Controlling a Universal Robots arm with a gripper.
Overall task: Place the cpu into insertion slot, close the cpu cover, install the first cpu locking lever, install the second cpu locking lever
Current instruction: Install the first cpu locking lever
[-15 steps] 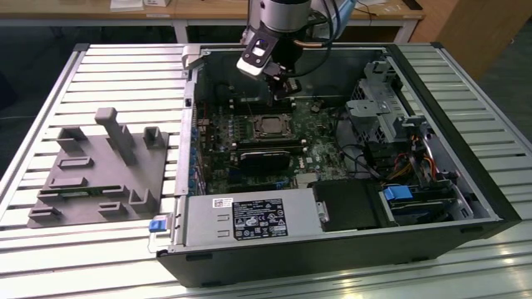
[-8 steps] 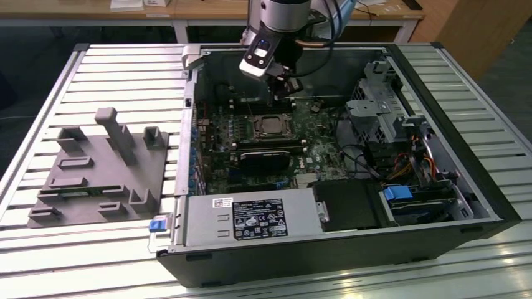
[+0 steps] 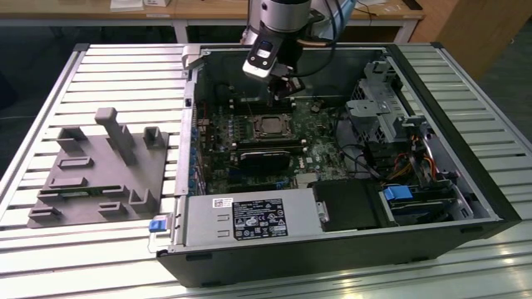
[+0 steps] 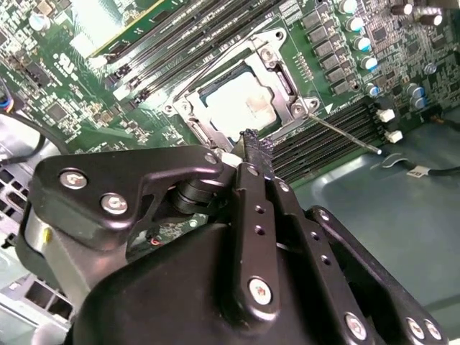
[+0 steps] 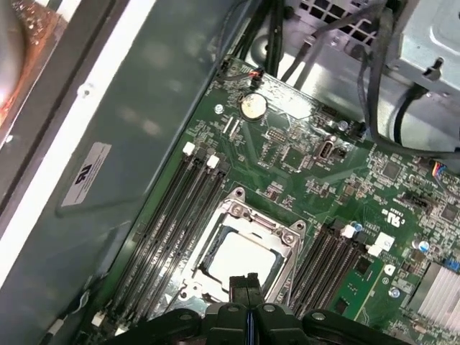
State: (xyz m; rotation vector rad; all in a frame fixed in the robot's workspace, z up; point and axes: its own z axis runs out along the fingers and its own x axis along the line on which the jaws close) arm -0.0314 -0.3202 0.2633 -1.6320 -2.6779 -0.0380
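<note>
We see the computer case (image 3: 332,261) lying open on a slatted metal table (image 3: 108,68), its green motherboard (image 3: 249,177) facing up. A grey moulded fixture (image 3: 99,168) sits on the table just beside the case, at the exterior view's left. The gripper (image 3: 287,92) hangs over the board, apart from it in the exterior view, with its tip pointing down near the insertion slot (image 5: 237,198). In both wrist views its black fingers (image 5: 236,282) are pressed together, and we see nothing between them. The cpu (image 4: 241,100) already lies in the slot, its pale metal top showing through the square window of the cpu cover (image 4: 223,72). The cover lies flat over the chip. In the second wrist view the fingertip end of the gripper (image 4: 253,140) overlaps the socket's near edge, but we cannot tell whether it touches the metal. From one corner of the socket a thin locking lever (image 4: 345,133) juts outward across the memory slots (image 4: 338,118), and its end is over the bare case floor. We cannot make out how the other lever stands. A black rectangular block (image 3: 266,156) sits just beside the socket, and beyond that block the power supply (image 3: 249,218) sits against the case's near wall. In the first wrist view a coin cell (image 5: 253,106) shines on the board, well apart from the socket.
</note>
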